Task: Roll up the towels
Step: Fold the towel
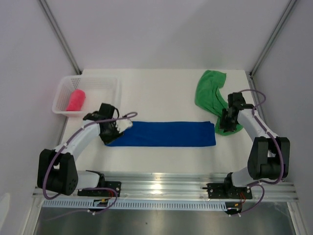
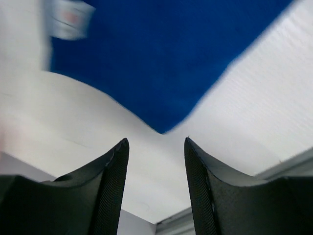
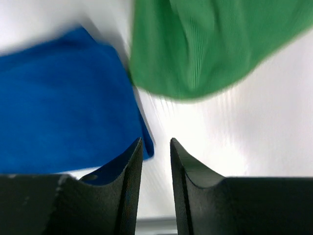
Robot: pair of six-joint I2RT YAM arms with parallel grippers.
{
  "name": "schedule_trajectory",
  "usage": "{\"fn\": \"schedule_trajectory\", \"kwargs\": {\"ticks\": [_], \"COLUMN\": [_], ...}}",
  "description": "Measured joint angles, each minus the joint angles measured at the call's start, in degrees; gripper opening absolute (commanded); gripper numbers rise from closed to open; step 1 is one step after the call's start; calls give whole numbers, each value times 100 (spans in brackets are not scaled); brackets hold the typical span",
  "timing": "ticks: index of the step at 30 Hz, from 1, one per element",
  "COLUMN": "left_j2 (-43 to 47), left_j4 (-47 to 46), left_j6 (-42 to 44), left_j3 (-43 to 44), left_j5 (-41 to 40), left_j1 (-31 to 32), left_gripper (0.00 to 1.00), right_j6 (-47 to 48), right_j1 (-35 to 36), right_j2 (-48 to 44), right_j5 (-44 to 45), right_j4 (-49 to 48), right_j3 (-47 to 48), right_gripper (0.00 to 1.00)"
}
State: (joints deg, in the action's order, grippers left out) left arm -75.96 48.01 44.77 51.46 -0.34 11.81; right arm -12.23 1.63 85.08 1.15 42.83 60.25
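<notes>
Fingers [image 2: 110, 196] on the left gripper [image 2: 156, 141] are spread and empty right at the left end of the blue towel [image 1: 161, 133], a flat strip running left-right mid-table, with the right gripper [image 3: 155, 140] also parted, empty, by its right end.

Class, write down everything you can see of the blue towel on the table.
The blue towel is a plain royal-blue cloth that looks soft. It lies flat and unrolled as a long narrow strip, running left to right across the white table. A small white tag shows near its left end. The left gripper is at that end and the right gripper at the other, beside the green towel. Neither holds it.
</notes>
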Motion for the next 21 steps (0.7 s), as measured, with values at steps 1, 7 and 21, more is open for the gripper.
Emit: {"fn": "schedule_trajectory", "kwargs": {"ticks": [1,7,21], "left_j2": [160,146,-452], "left_j4": [13,-245,-1073], "left_j6": [155,686,1043], "left_j3": [-339,-1213,-1224], "left_j5": [-31,-310,-485], "left_j1": [24,22,28], "left_gripper": [53,54,14], "right_j6": [-168,-979,-1602], "right_j1": [-98,-240,-457], "right_j2": [0,13,-225], "right_j5": [-114,-706,-1283], "right_j4": [4,39,-717], "right_j3": [-205,-1266,-1915], "right_gripper": [32,33,26]}}
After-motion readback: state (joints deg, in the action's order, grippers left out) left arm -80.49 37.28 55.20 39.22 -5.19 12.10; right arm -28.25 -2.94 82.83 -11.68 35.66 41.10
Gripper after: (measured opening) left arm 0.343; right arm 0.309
